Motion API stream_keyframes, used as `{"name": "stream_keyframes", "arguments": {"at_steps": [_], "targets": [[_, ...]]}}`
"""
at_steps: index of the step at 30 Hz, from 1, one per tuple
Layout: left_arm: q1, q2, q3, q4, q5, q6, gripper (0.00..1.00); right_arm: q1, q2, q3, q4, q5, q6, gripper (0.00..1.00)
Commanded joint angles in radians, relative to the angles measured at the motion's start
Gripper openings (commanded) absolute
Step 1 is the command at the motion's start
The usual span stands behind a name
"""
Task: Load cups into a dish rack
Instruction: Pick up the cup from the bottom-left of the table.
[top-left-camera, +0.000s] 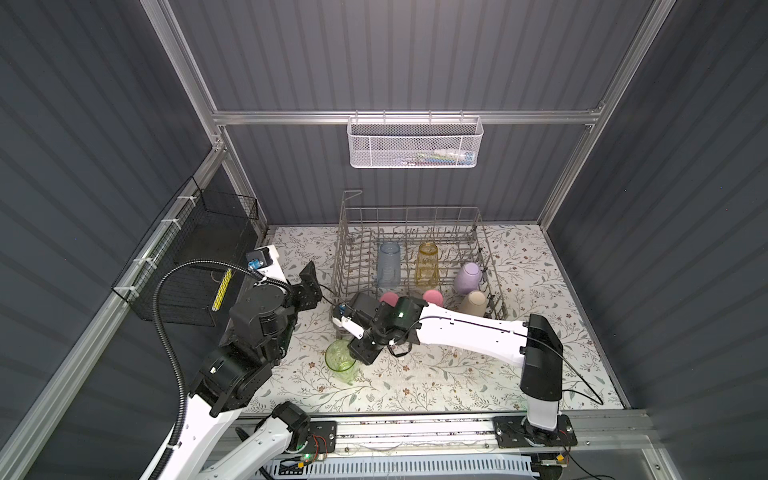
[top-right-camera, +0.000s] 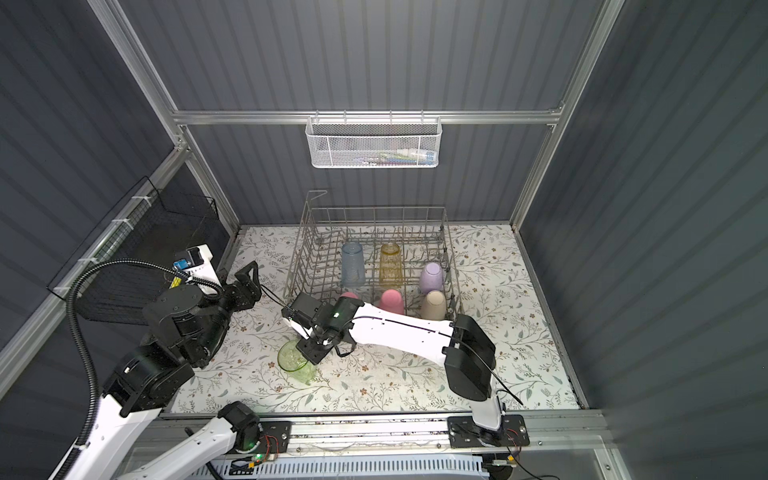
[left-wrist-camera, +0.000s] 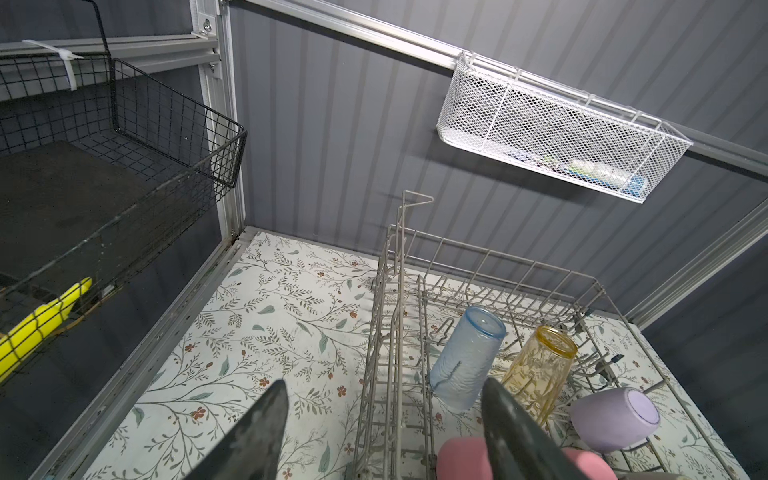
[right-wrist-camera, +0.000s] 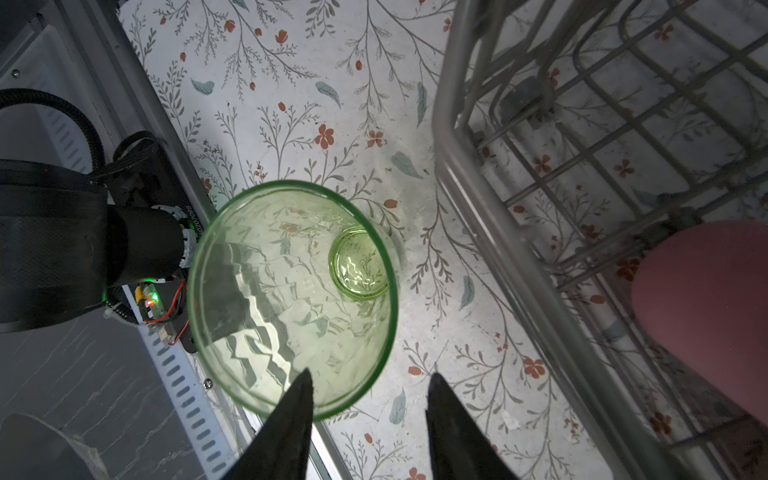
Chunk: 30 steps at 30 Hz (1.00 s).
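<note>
A translucent green cup (top-left-camera: 340, 362) (top-right-camera: 296, 360) stands upright, mouth up, on the floral mat in front of the dish rack's (top-left-camera: 348, 257) near left corner. My right gripper (right-wrist-camera: 370, 376) hangs over its rim, open, one finger inside the green cup (right-wrist-camera: 291, 291) and the other outside it. Upside down in the rack are blue (top-left-camera: 389, 264), amber (top-left-camera: 427, 264), lavender (top-left-camera: 468, 277), beige (top-left-camera: 473, 303) and two pink cups (top-left-camera: 433, 296) (top-left-camera: 388, 298). My left gripper (left-wrist-camera: 384, 381) (top-left-camera: 309, 282) is open and empty, raised beside the rack's left wall.
A white mesh basket (top-left-camera: 415, 143) hangs on the back wall. A black wire basket (top-left-camera: 195, 257) holding a yellow object (top-left-camera: 220, 291) is fixed to the left wall. The right arm's forearm (top-left-camera: 465, 332) stretches across the rack's front edge.
</note>
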<state>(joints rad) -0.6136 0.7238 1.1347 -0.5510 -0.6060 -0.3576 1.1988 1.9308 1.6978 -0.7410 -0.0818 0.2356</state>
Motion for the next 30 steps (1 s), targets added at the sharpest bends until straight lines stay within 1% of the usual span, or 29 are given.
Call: {"name": "stream_keyframes", "arguments": {"at_steps": [1, 10, 23, 28, 30], "targets": [[0.005, -0.009, -0.012, 0.019, 0.008, 0.019, 0.73, 0.006, 0.026, 0.029, -0.015, 0.042, 0.02, 0.45], [0.005, -0.011, -0.012, 0.018, 0.008, 0.024, 0.73, 0.009, 0.052, 0.045, -0.028, 0.064, 0.033, 0.39], [0.005, -0.013, -0.015, 0.018, 0.005, 0.023, 0.72, 0.01, 0.036, 0.029, -0.029, 0.093, 0.036, 0.17], [0.005, -0.013, -0.012, 0.016, 0.004, 0.023, 0.72, 0.01, -0.013, 0.001, -0.028, 0.129, 0.038, 0.07], [0.005, -0.011, -0.01, 0.016, 0.005, 0.023, 0.72, 0.01, -0.056, -0.027, -0.016, 0.156, 0.034, 0.05]]}}
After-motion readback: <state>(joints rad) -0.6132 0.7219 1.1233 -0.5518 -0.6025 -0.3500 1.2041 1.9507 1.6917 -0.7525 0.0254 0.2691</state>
